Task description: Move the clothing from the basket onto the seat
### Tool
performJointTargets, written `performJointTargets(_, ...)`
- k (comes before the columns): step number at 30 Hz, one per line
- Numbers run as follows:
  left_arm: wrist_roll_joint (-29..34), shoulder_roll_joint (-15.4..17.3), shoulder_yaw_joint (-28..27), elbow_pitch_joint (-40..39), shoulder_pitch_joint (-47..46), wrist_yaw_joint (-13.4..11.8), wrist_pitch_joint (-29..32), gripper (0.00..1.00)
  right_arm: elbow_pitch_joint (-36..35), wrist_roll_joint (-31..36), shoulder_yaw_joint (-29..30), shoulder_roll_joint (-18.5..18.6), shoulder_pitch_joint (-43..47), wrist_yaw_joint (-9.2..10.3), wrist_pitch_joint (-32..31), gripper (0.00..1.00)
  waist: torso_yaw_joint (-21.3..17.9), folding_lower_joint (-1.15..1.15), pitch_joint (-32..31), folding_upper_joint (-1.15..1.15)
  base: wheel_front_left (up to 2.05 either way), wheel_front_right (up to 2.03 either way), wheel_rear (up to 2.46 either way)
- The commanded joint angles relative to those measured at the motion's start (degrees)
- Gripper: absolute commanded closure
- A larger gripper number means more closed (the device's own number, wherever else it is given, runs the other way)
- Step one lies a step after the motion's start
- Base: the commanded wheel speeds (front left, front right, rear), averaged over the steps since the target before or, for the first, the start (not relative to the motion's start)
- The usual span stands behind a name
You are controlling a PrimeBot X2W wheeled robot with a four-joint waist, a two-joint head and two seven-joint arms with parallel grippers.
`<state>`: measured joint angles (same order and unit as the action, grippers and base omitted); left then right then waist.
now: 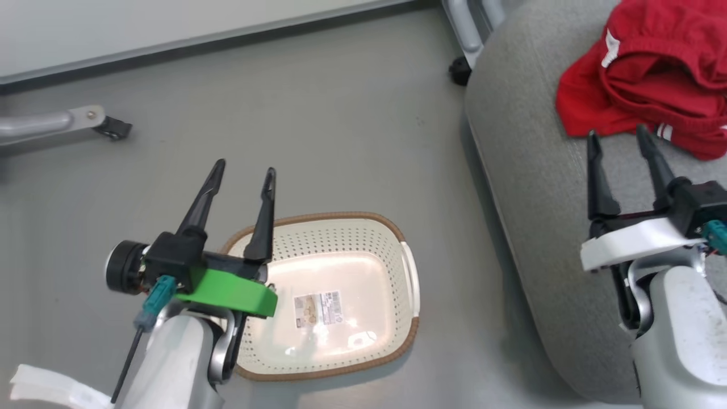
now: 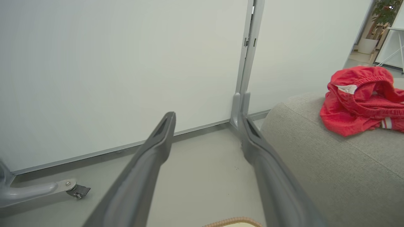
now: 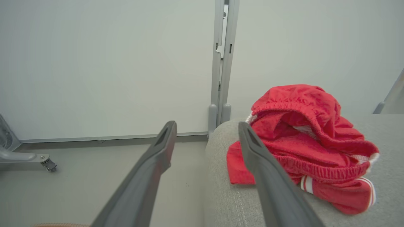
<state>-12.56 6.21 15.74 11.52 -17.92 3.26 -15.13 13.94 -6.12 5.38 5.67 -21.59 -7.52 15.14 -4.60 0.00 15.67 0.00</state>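
Well, looks done: bright red sports clothing [image 1: 642,74] heaped on grey woven-fabric seat [image 1: 528,187], cream perforated plastic basket [image 1: 363,216] empty, left gripper [image 1: 245,166] and right gripper [image 1: 617,130] spread wide, holding nothing.

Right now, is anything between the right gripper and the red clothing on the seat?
Nothing visible. The open right gripper points at the clothing from close by, with bare seat fabric between them. The clothing already lies on the seat, and the basket holds only a label.

There is one basket [image 1: 341,217], one seat [image 1: 539,199], one heap of red clothing [image 1: 653,74], and two grippers, the left gripper [image 1: 244,167] and the right gripper [image 1: 618,132], each with two dark fingers [image 1: 201,201].
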Motion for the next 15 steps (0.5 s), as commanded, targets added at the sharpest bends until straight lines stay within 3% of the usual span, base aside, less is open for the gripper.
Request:
performJointTargets(1, 0.7, -0.2, -1.3, -0.2, 1.5, 0.1, 0.0, 0.00, -0.5, 0.0, -0.5, -0.2, 1.2, 0.06, 0.0, 0.00, 3.4, 0.00, -3.2, 0.00, 0.00, 0.00, 0.00)
performJointTargets(15, 2.5, -1.9, -11.8, -0.9, 8.6, 1.2, 0.0, 0.00, -2.2, 0.6, -4.6, -2.5, 5.2, 0.06, 0.0, 0.00, 7.2, 0.00, -9.0, 0.00, 0.00, 0.00, 0.00)
